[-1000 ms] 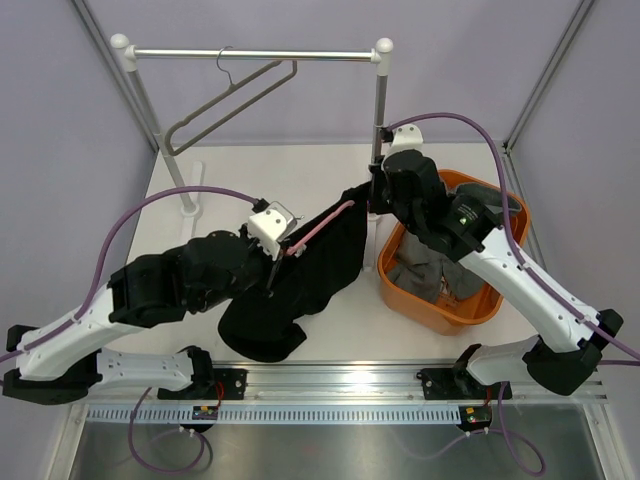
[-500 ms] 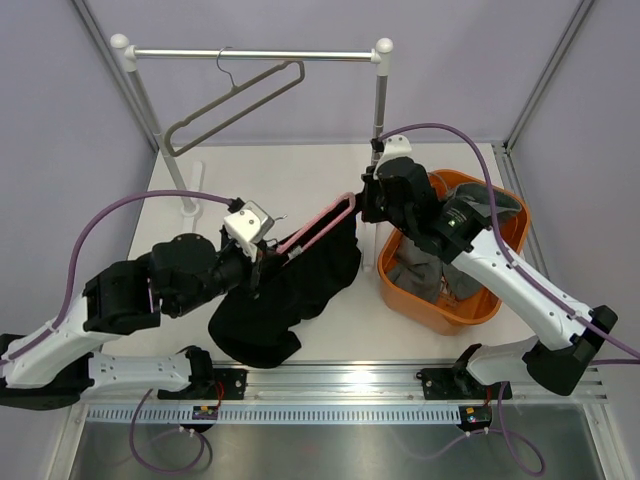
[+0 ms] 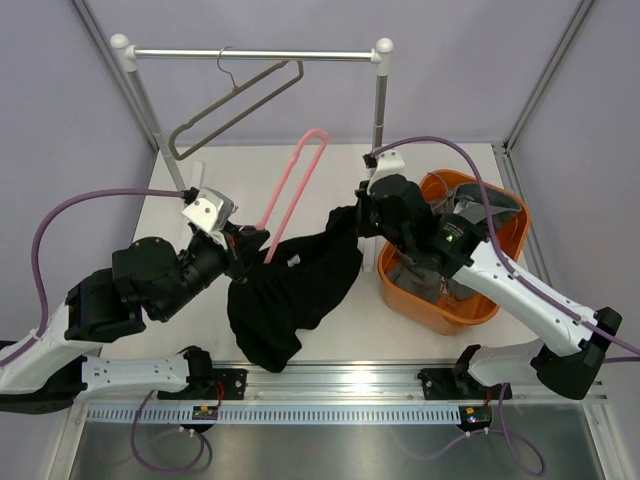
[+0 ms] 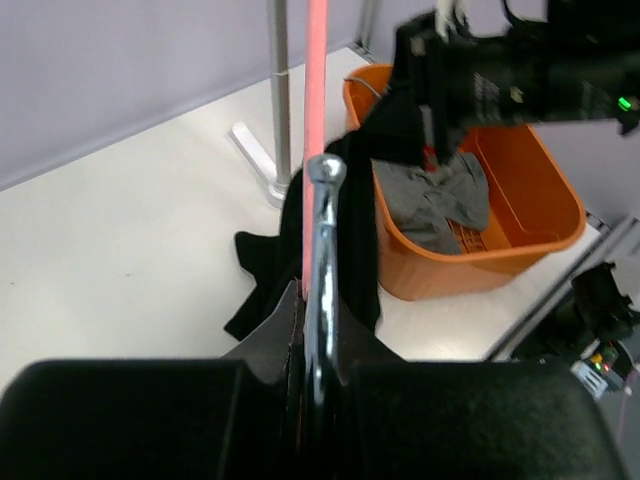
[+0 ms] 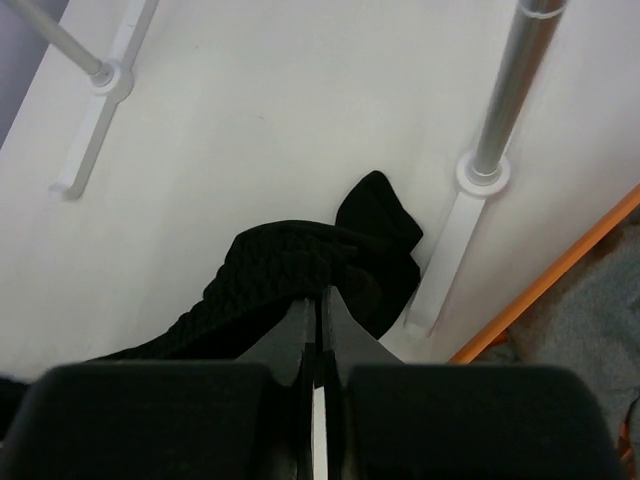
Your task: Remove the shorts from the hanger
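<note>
**While I grip both ends: one hanger raised, one pair of shorts held up above the counter**

As I look down from above, my left gripper [image 3: 262, 256] is clenched on the metal hook [image 4: 323, 215] of the pink hanger [image 4: 316, 100]. The hanger's loop stands tilted up and away from me over the middle of the counter [image 3: 230, 180]. My left wrist view shows the fingers [image 4: 300, 335] pressed together around that hook, with the pink bar rising straight above them.

My right gripper [image 3: 352, 218] is pinched tight on a fold of the black shorts [image 3: 295, 285] at their far right corner. That corner is just beside the orange basket [image 3: 440, 315]. In the right wrist view the fabric bunches at my fingertips, and a rack post [image 5: 520, 80] stands close by on the counter.

The shorts hang in the air from my right gripper down toward the near edge of the counter, between my two arms. The hanger's upper loop is clear of the fabric. Its lower end meets the shorts by my left gripper, and I cannot tell whether cloth is caught there.

By my count there are two hangers: the pink one I hold and a grey one [image 3: 240, 116] hung on the rail [image 3: 260, 54] along the far edge. There is one pair of shorts, and one basket at the right edge holding grey clothing [image 3: 415, 275]. The rack has two upright posts.
</note>
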`<action>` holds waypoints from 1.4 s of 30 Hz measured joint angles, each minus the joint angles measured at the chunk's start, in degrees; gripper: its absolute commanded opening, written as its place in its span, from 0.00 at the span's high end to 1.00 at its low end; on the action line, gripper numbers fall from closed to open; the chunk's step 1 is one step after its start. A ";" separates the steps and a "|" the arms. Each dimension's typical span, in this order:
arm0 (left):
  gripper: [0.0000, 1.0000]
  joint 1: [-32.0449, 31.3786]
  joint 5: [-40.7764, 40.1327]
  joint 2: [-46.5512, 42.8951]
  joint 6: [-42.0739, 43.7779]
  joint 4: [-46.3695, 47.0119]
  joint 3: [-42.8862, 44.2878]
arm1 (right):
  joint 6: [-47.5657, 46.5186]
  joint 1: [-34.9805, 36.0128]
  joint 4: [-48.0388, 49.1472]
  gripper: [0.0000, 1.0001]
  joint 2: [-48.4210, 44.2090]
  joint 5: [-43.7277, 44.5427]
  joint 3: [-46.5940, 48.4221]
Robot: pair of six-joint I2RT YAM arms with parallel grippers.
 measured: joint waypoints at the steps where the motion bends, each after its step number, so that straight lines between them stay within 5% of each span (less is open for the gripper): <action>1: 1.00 0.00 -1.55 0.02 0.17 0.90 -0.28 | 0.13 1.97 -0.07 1.00 -0.33 0.61 0.04; 11: 1.00 0.00 -13.35 3.93 6.51 19.47 -5.57 | 0.42 29.66 -3.52 1.00 2.82 10.03 10.23; 19: 1.00 1.86 -17.49 11.13 10.73 24.30 -3.28 | -0.63 36.68 -8.72 1.00 5.53 17.53 17.86; 29: 1.00 13.97 -12.57 15.85 5.14 8.33 19.37 | -11.02 36.54 -12.68 1.00 4.48 31.39 28.98; 33: 1.00 14.12 -6.01 18.49 2.91 0.87 25.55 | -23.58 33.97 -6.62 1.00 2.78 37.66 33.75; 42: 1.00 14.45 4.28 18.86 0.81 -7.78 18.60 | -64.94 29.42 34.49 1.00 -1.36 46.05 43.01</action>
